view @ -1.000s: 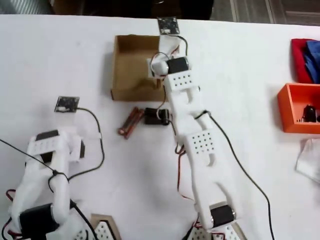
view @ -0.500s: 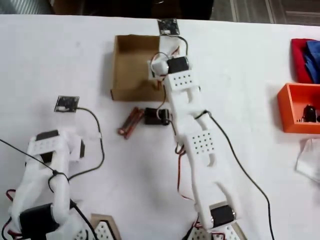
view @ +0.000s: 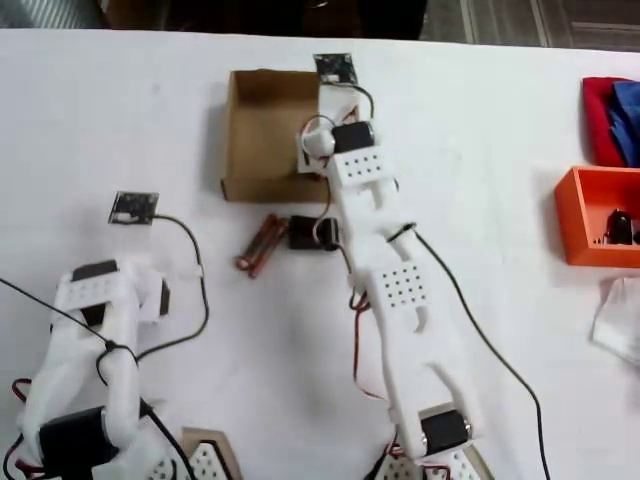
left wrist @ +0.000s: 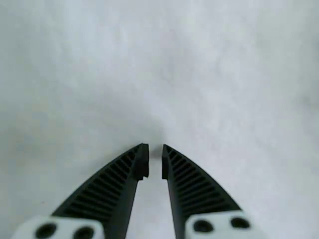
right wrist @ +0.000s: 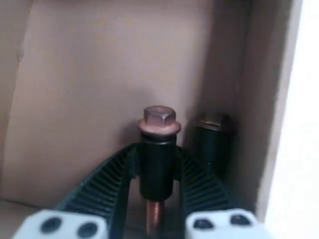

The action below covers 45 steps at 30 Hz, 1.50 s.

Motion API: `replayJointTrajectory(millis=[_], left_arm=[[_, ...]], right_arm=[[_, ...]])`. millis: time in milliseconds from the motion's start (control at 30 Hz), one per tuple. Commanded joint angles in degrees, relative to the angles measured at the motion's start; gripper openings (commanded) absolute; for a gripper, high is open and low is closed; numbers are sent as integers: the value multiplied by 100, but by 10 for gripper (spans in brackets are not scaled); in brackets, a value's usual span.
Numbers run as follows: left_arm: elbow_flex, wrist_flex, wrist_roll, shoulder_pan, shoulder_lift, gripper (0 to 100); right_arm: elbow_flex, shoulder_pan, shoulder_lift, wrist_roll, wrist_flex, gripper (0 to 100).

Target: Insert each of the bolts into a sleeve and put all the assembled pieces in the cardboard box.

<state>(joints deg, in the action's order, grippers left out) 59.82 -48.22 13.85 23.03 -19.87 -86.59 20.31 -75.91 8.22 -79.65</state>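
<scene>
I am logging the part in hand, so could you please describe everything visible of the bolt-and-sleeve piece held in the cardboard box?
The piece is a copper-coloured bolt with a flanged hex head, pushed through a smooth black sleeve; its threaded tip sticks out the other end. The jaws of the right gripper clamp the sleeve from both sides, head pointing away from the wrist, inside the cardboard box. A second dark piece stands close beside it near the box wall; contact is unclear.
</scene>
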Motion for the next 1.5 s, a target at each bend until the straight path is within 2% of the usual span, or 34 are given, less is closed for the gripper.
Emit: replayJointTrajectory(millis=[0, 533, 733, 967, 1267, 1467], left_arm=[[-40, 79, -35, 26, -26, 76], [-40, 79, -35, 26, -18, 76], [-31, 79, -35, 26, -18, 76], [-31, 79, -35, 26, -18, 76], [-31, 70, -35, 26, -18, 76], [-31, 70, -35, 26, -18, 76]], right_arm=[[-273, 31, 66, 141, -22, 22], [-273, 31, -207, 123, -31, 25], [-396, 31, -101, 123, -22, 104], [-457, 22, 514, 123, -40, 104], [-457, 31, 1490, 123, -549, 104], [-457, 57, 2044, 114, -1358, 104]])
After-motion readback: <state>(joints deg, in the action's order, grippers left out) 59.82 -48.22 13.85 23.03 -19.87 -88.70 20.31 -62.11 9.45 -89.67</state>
